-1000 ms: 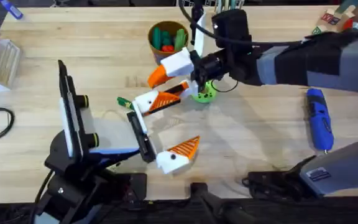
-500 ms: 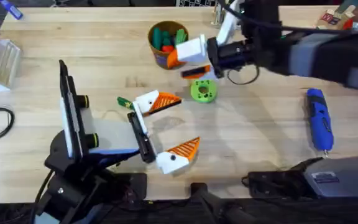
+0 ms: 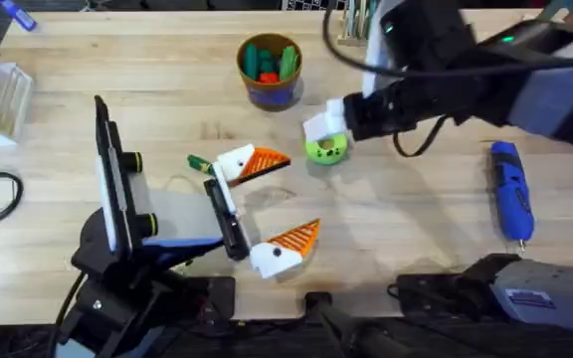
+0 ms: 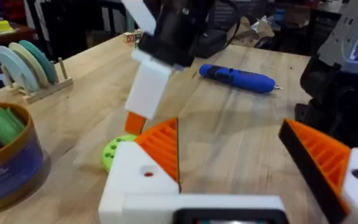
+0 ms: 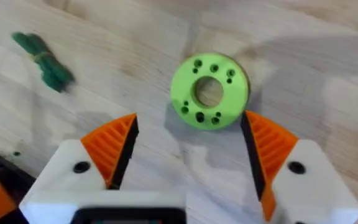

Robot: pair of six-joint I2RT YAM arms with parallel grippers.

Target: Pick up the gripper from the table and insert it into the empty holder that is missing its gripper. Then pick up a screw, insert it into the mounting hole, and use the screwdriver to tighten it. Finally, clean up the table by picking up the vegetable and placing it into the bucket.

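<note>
- Right claw [image 5: 188, 158]: open, two orange ribbed fingers spread apart, hanging just above one bright-green disc [image 5: 209, 91] with a centre hole; the disc lies on the tabletop [image 3: 416, 219] between the fingertips and touches neither of them.
- Left claw [image 4: 229, 165]: open, two orange ribbed fingers on white blocks, well apart, holding nothing. In the overhead view it sits low near the middle of the tabletop.
- Vegetable [image 5: 43, 60]: one slim dark-green piece, lying flat on the tabletop, near the disc and, in the overhead view, just beside the left claw's far finger.
- Bucket [image 3: 269, 70]: one blue cup with a tan rim, upright, beyond the disc, holding several green items and one orange item.
- Screwdriver [image 3: 509, 189]: one blue pen-shaped tool, lying flat on the right side, well apart from both claws.
</note>
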